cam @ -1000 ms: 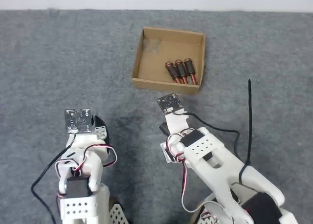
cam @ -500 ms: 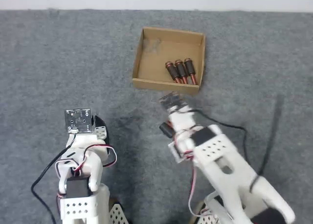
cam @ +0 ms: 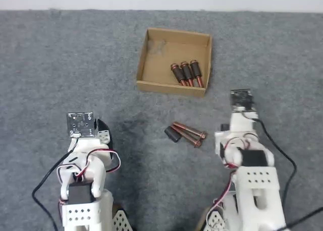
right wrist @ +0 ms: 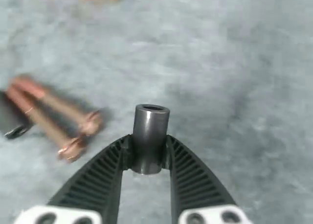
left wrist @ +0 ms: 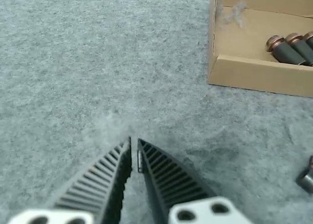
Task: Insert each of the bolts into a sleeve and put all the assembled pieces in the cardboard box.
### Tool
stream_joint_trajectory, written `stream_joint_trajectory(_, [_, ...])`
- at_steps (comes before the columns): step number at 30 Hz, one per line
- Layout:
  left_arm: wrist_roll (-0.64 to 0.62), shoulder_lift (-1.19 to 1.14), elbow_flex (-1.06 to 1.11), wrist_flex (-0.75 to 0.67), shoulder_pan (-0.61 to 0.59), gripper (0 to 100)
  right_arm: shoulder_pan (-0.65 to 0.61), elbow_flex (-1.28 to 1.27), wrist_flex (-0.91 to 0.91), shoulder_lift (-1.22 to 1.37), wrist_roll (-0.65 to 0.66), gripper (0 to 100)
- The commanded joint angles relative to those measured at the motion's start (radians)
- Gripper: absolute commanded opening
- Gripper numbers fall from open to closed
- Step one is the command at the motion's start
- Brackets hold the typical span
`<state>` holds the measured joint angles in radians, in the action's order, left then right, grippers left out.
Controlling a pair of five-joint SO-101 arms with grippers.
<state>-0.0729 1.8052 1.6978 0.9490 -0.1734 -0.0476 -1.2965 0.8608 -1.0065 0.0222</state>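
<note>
Dark sleeve [right wrist: 151, 121] clamped upright in right gripper [right wrist: 148, 142] | left gripper [left wrist: 134, 143] closed, empty, low over carpet [left wrist: 73, 62]

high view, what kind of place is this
Probably a robotics lab bench: a grey carpeted table, the left arm and right arm side by side, and a practice set of loose bolts, a sleeve and a cardboard box.

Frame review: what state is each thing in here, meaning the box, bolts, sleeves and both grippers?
cardboard box: open-topped, holding three assembled pieces.
loose bolts: two, lying on the carpet, unsleeved.
loose sleeve: lying beside the bolts.
held sleeve: upright, no bolt in it.
right gripper: fingers shut on that sleeve.
left gripper: fingers shut, empty.
</note>
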Motion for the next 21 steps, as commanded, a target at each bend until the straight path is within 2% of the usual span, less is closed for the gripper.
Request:
stream_joint_trajectory(1, [0.005, 0.005, -0.012, -0.006, 0.0, 2, 0.131, -0.008, -0.048, -0.038, 0.055, 0.9])
stream_joint_trajectory(6, [0.0, 0.005, -0.012, 0.017, 0.0, 2, 0.278, -0.08, -0.099, -0.036, 0.132, 0.9])
stream_joint_trajectory(11, [0.005, 0.005, -0.018, 0.015, -0.003, 2, 0.363, -0.098, -0.105, -0.035, 0.158, 0.7])
stream_joint_trajectory(21, [0.005, 0.003, -0.206, 0.196, 0.0, 2, 0.398, -0.1, -0.101, -0.033, 0.158, 0.9])
